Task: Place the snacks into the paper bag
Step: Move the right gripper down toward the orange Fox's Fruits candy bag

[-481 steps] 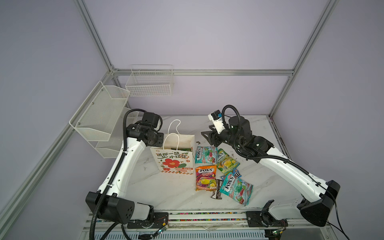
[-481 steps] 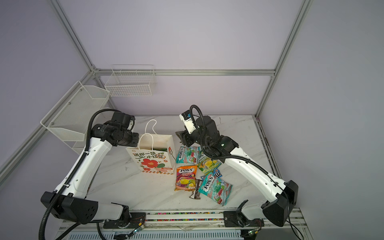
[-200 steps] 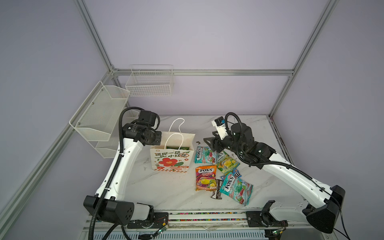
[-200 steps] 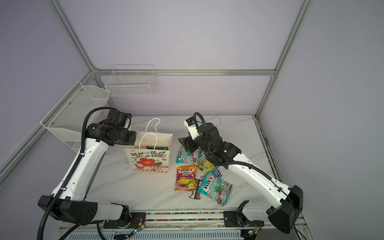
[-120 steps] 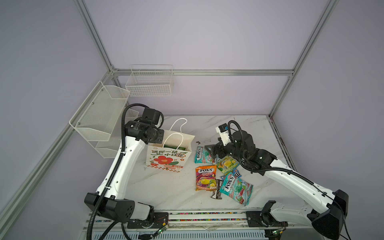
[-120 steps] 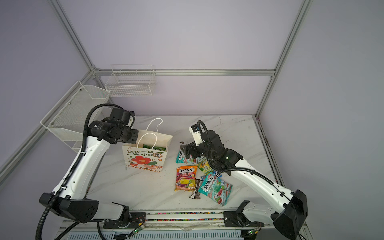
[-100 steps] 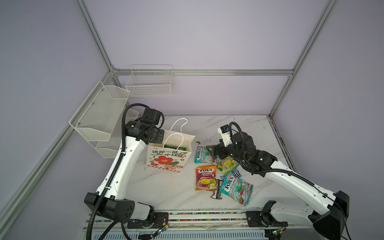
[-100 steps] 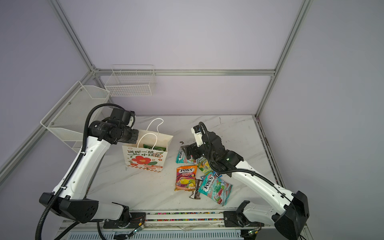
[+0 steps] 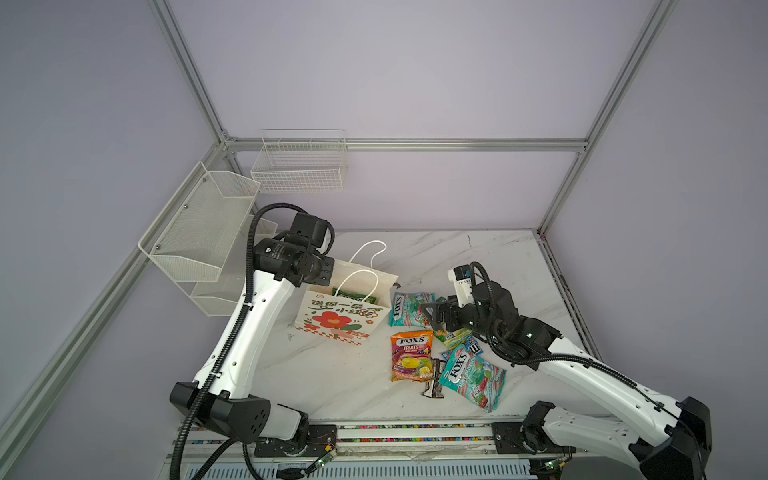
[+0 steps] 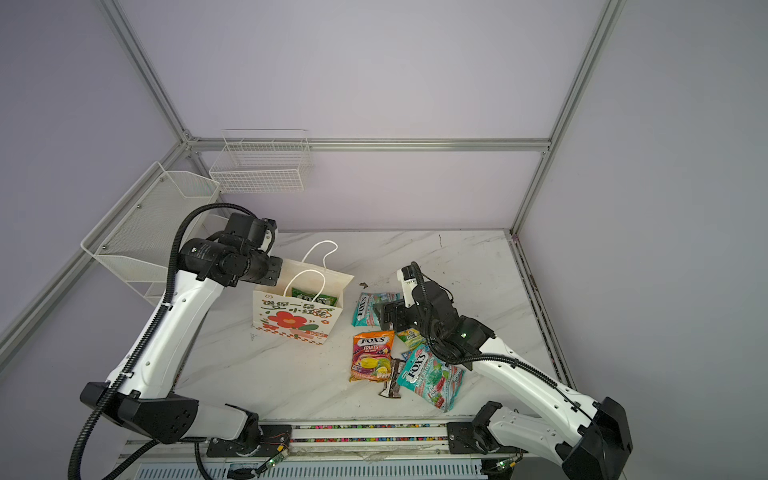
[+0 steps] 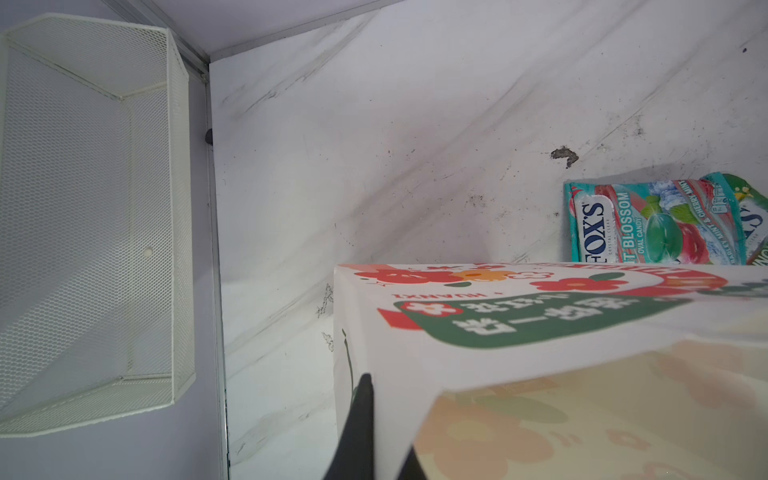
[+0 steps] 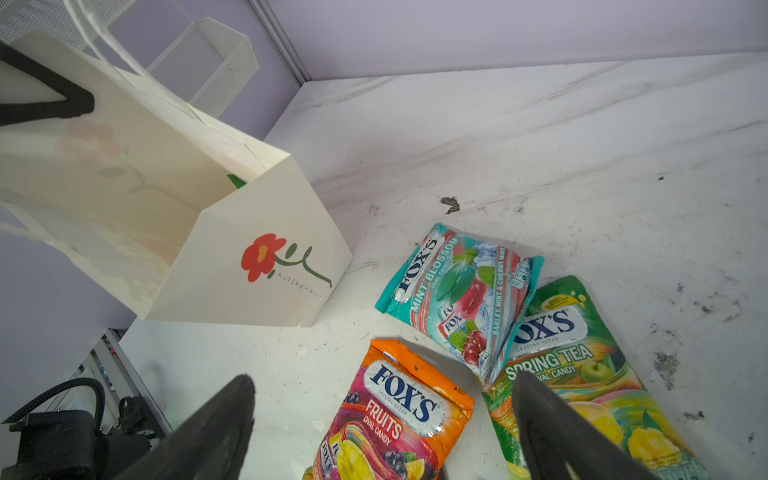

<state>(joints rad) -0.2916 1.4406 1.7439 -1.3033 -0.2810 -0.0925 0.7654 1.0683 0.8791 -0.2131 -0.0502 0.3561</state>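
six snacks (image 9: 471, 374) on table (image 9: 340, 386): all loose in a pile on the right arm's side of the bag (image 9: 338, 322), none lifted yet.
in bag: one green pack (image 10: 312, 297) peeking out of the mouth.
right gripper (image 12: 382, 380): was up by the bag's mouth a couple secs ago, now it's down over the pile with jaws flung wide apart and nothing in them. fruits pack (image 12: 399, 415) sits between the fingers, tea pack (image 12: 573, 365) is partly under one, mint pack (image 12: 457, 291) is just past.
left gripper (image 9: 324, 279): clamped on the bag's side wall, shut a couple secs ago, one finger inside and one outside.
bag shift: its bottom swung a bit away from the pile and it now leans a little, mouth held open.
meaning: looks like the right arm is done at the bag and lining up the next pick, likely the fruits pack.
watch out: the glossy packs overlap, so a pinch could drag a neighbour along.
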